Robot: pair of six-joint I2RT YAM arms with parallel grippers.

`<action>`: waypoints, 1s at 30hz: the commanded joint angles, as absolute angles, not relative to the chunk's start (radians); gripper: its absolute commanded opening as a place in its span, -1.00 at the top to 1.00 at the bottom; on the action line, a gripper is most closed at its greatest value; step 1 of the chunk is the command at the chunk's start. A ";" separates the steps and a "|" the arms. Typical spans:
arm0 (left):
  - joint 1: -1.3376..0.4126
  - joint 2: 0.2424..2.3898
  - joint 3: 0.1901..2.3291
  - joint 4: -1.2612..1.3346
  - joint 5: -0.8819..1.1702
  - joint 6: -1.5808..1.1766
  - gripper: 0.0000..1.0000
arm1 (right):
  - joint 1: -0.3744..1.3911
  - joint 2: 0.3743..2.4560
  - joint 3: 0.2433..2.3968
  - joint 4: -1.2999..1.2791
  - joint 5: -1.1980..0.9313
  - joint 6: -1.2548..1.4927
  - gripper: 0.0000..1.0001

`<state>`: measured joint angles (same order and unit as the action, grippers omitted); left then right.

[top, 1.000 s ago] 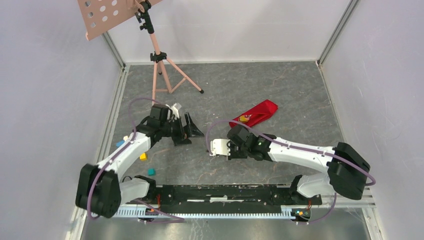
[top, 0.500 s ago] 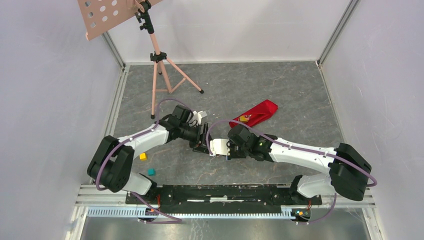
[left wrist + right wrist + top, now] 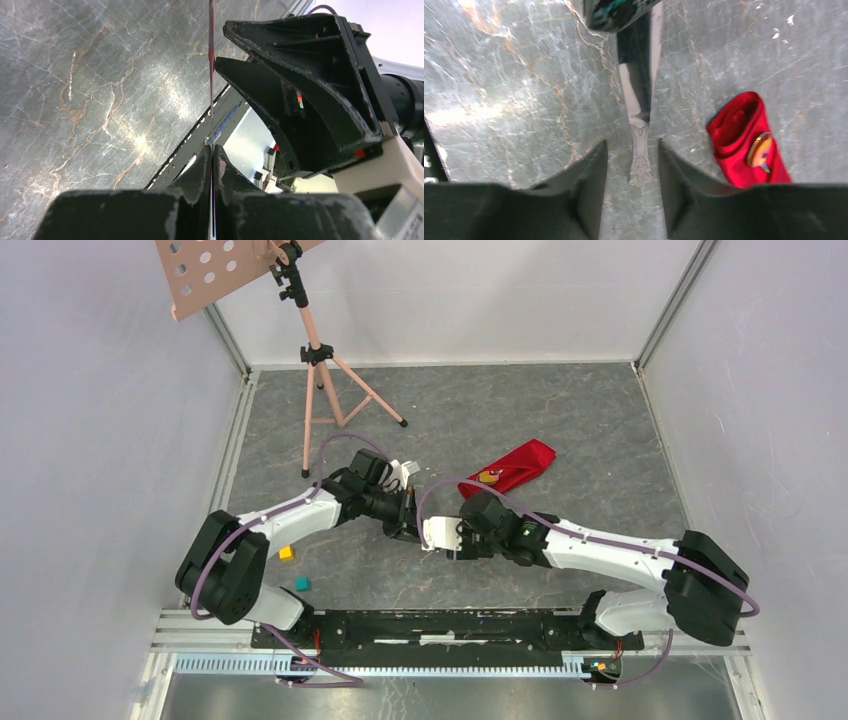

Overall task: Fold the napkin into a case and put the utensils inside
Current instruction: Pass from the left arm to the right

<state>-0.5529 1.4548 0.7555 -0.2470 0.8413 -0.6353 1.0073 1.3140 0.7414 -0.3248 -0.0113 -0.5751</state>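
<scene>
The grey marbled bench (image 3: 560, 410) carries everything; both arms reach in from their bases at the near edge and meet wrist to wrist a little left of the middle; the left arm (image 3: 290, 515) comes in from the left with its elbow bent, forearm running to the right; the right arm (image 3: 600, 545) lies long and low across the bench, pointing left; a pink tripod stand (image 3: 318, 370) rises at the far left with a perforated board (image 3: 215, 270) on top; the red case (image 3: 512, 467) lies flat just beyond the right wrist, apart from both pincers, with a yellow, multicoloured emblem showing at its near end; the left pincer (image 3: 211, 152) is clamped tight on a thin utensil (image 3: 640, 150), which its own camera sees edge-on as a fine line; the right pincer (image 3: 631, 146) has its jaws apart, the utensil's ornate handle end between them and, as far as can be told, touching neither; a yellow block (image 3: 286, 553) and a teal block (image 3: 302, 584) sit on the bench by the left arm; small print on the right pincer's white housing is too small to read.
</scene>
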 commanded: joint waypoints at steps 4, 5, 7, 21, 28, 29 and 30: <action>-0.551 1.298 0.715 -0.063 0.802 -0.623 0.95 | 1.009 1.142 0.660 -0.198 0.147 -0.389 -0.96; -0.551 1.279 0.707 -0.041 0.798 -0.626 0.95 | 1.005 1.116 0.662 -0.193 0.176 -0.342 -0.96; -0.551 1.234 0.696 -0.013 0.776 -0.622 0.95 | 0.992 1.060 0.668 -0.176 0.230 -0.240 -0.96; -0.698 1.038 0.546 0.473 0.257 -0.794 0.95 | 0.933 1.063 0.879 -0.325 0.481 0.979 -0.96; -0.785 1.047 0.527 0.532 0.085 -0.805 0.95 | 0.913 1.011 0.784 -0.226 0.573 1.274 -0.37; -0.793 1.046 0.525 0.537 0.067 -0.807 0.95 | 0.905 1.017 0.784 -0.238 0.574 1.316 -0.35; -0.799 1.047 0.524 0.543 0.057 -0.807 0.95 | 0.899 1.024 0.785 -0.242 0.571 1.339 -0.34</action>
